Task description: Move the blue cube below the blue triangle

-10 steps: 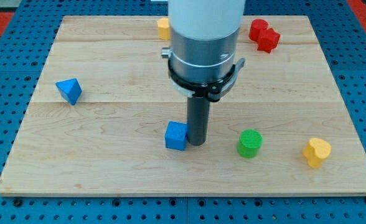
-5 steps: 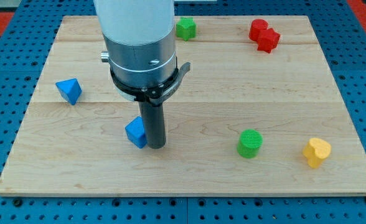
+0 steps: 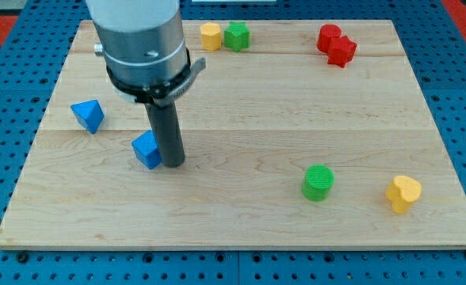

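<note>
The blue cube point(image 3: 147, 150) lies on the wooden board at the view's left of centre. My tip point(image 3: 172, 164) touches its right side. The blue triangle point(image 3: 88, 115) lies further to the view's left and a little higher, apart from the cube. The arm's grey body hangs above the rod and hides part of the board's top left.
A yellow block point(image 3: 210, 36) and a green block point(image 3: 236, 36) sit side by side at the view's top. A red block point(image 3: 335, 44) lies at the top right. A green cylinder point(image 3: 318, 182) and a yellow heart-shaped block point(image 3: 403, 193) lie at the bottom right.
My tip has slid to the view's left and slightly up, pushing the blue cube with it towards the blue triangle. The yellow and green blocks at the top came into sight.
</note>
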{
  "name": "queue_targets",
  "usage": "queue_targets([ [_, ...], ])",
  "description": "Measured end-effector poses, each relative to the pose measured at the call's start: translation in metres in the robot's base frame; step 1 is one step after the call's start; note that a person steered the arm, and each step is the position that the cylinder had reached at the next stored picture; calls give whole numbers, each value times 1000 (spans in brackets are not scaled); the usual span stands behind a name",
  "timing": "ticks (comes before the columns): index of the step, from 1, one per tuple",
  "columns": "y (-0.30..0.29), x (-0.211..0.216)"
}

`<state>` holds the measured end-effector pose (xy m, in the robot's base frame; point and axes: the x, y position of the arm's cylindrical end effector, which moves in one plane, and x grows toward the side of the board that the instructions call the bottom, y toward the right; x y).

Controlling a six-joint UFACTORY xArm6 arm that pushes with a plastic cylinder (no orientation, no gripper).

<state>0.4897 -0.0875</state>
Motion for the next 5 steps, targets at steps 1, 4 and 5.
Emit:
queue_targets([
  [1,-37,-16],
  [4,-106,24],
  [5,-107,-6],
])
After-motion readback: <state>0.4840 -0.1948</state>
